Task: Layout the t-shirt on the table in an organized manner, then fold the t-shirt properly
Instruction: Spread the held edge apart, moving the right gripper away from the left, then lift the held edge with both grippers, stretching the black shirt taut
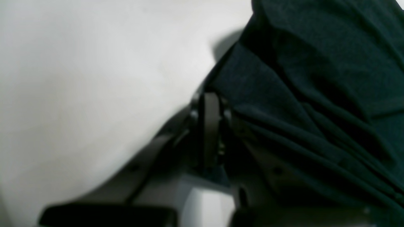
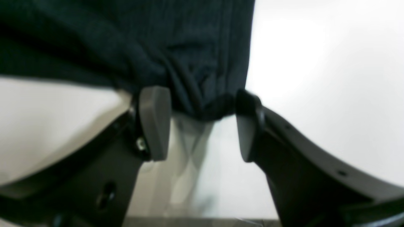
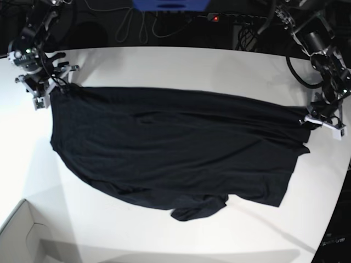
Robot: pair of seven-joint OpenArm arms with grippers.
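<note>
Although the shirt (image 3: 181,148) lies spread over the white table (image 3: 164,249), it is hardly a finished layout: its far edge is gathered into long creases, the near outline is ragged, and a bunched bit juts toward the near side. No finished fold shows, so I would put the work in the laying-out stage, perhaps with the first fold of the far edge being tried; smoothing and nearly all the folding remain. Its long axis runs across the base view, from one arm's side to the other, with the far edge slanting slightly down toward the left arm. Which end is the collar and which the hem I cannot tell, so the way it points stays uncertain. At that view's right, the left end effector (image 3: 309,120) is clenched on the shirt's far corner, cloth pinched between its fingers. Over at the opposite far corner, the right end effector (image 2: 202,124) has its fingers parted, with a crumpled edge of cloth lying between them, apparently ungripped. Closing on that edge, then drawing both corners evenly, would likely suit the next move; pulling with one side alone could skew the cloth.
</note>
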